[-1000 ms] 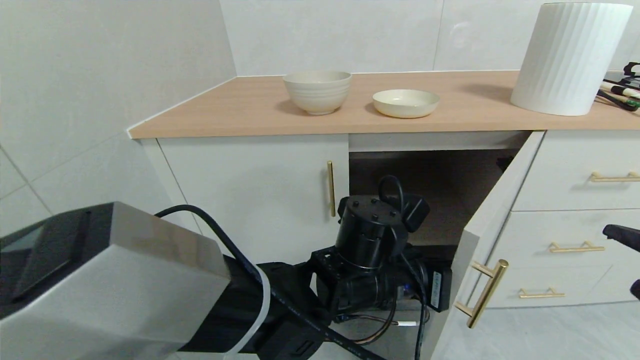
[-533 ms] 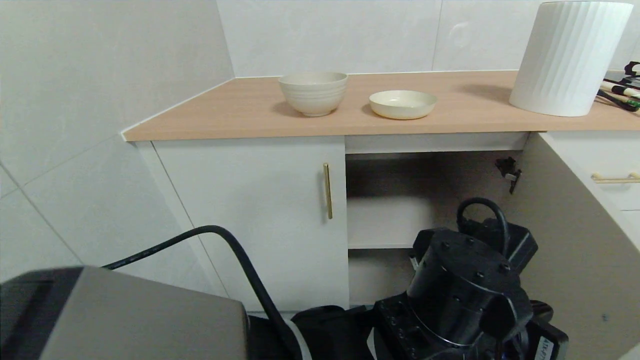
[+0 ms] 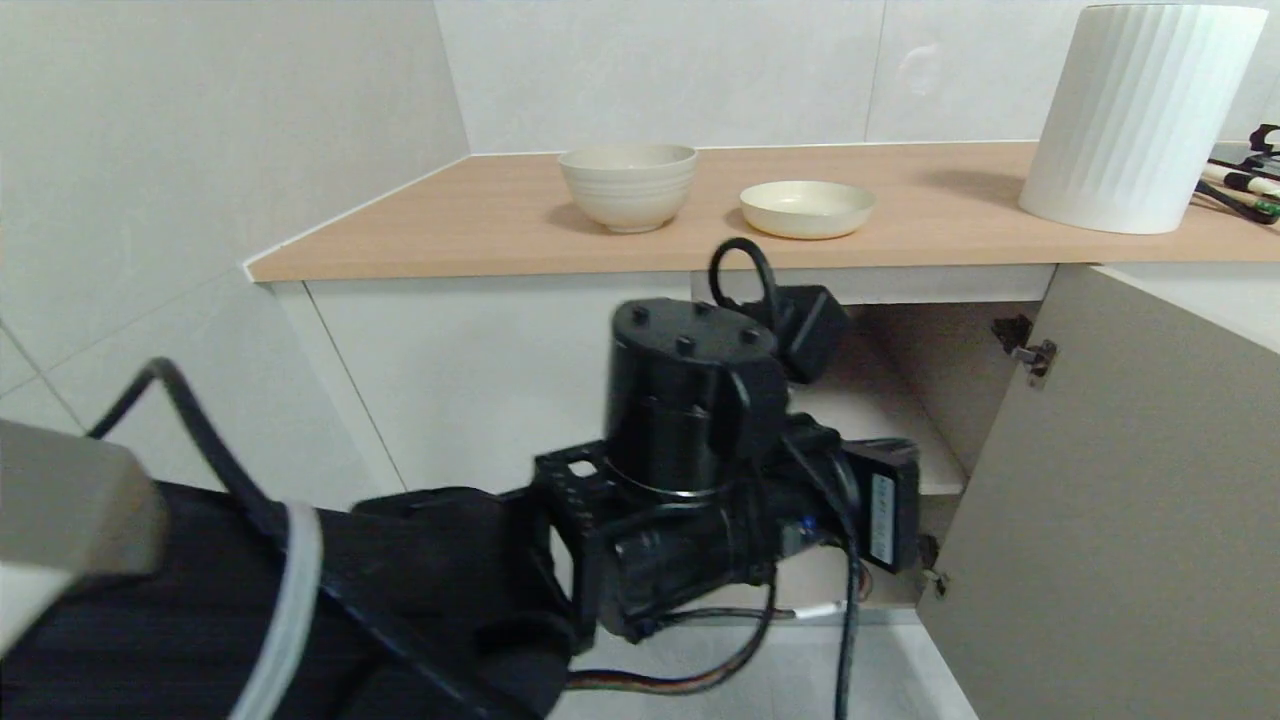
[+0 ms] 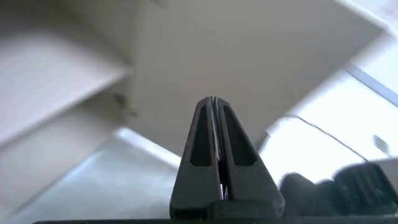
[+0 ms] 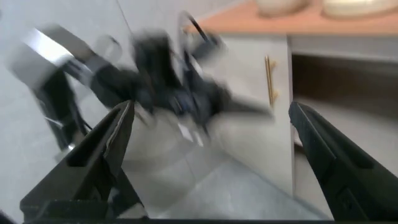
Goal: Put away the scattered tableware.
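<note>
- Nearest you, the left arm (image 3: 690,430) crosses low in the head view, with its wrist in front of the open cabinet bay.
- Left gripper (image 4: 212,102): the fingers are pressed together with nothing between them. It points at a beige panel and pale floor.
- Right gripper (image 5: 210,106): the fingers are spread wide and hold nothing. It faces the cabinet front, and you see the left arm blurred ahead of it.
- The cabinet door (image 3: 1100,480) on the robot's right is swung wide open, showing its beige inner face. Its hinge (image 3: 1030,355) sits at the top corner.
- Inside the bay there is a pale shelf (image 3: 870,400), partly behind the wrist.
- The left-hand door is shut. Its brass handle (image 5: 270,81) stands vertical.
- On the wooden countertop (image 3: 480,225) above, the ribbed bowl (image 3: 628,186) stands upright. The shallow dish (image 3: 807,208) sits just to its right, not touching it.
- Farther right on the countertop is a tall white ribbed cylinder (image 3: 1140,115), with pens (image 3: 1245,182) beside it at the edge.
</note>
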`<state>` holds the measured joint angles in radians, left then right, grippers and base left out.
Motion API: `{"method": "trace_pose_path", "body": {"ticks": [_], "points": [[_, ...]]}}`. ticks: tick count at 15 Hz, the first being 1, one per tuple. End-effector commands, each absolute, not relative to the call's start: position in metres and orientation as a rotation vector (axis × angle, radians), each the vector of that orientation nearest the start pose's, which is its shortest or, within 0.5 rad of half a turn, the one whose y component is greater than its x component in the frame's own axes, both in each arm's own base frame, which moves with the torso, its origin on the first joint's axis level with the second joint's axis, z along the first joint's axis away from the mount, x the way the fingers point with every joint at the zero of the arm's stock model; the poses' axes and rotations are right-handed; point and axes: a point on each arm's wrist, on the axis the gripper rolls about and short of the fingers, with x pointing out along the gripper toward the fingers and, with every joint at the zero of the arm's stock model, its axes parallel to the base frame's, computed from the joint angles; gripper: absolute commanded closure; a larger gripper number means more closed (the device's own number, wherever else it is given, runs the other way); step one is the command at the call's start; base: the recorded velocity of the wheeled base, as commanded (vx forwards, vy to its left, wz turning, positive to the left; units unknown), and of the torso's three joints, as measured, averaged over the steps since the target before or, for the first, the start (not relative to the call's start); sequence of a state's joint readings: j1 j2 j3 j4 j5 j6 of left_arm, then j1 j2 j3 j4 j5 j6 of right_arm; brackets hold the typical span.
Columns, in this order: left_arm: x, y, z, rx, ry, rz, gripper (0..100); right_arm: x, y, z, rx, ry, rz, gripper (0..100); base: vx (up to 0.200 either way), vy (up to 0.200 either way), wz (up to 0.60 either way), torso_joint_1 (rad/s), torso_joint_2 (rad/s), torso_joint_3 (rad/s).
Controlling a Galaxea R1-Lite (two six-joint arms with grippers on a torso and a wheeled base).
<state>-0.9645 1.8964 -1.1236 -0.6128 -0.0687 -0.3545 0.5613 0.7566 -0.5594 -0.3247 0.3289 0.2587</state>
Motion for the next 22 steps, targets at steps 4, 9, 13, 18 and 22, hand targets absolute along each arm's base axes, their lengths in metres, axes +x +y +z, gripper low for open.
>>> {"method": "trace_pose_path", "body": {"ticks": [4,9,13,18,22], "points": [[0.195,-0.14,0.261,-0.138,0.229,-0.664,100,0.137,0.079,0.241,0.098,0.168,0.769,0,0.0,0.0,0.0,0.0,0.0,0.0],[0.142,-0.053,0.267,-0.151,0.232,-0.399,100,0.197,0.101,0.261,0.069,0.174,0.654,0,0.0,0.0,0.0,0.0,0.0,0.0],[0.135,-0.041,0.263,-0.156,0.249,-0.343,0,0.201,0.097,0.263,0.061,0.18,0.527,0,0.0,0.0,0.0,0.0,0.0,0.0],[0.14,-0.043,0.271,-0.163,0.186,-0.348,0,0.193,0.092,0.269,0.057,0.185,0.487,0,0.0,0.0,0.0,0.0,0.0,0.0],[0.143,-0.043,0.27,-0.165,0.183,-0.35,0,0.191,0.092,0.27,0.055,0.194,0.486,0,0.0,0.0,0.0,0.0,0.0,0.0]]}}
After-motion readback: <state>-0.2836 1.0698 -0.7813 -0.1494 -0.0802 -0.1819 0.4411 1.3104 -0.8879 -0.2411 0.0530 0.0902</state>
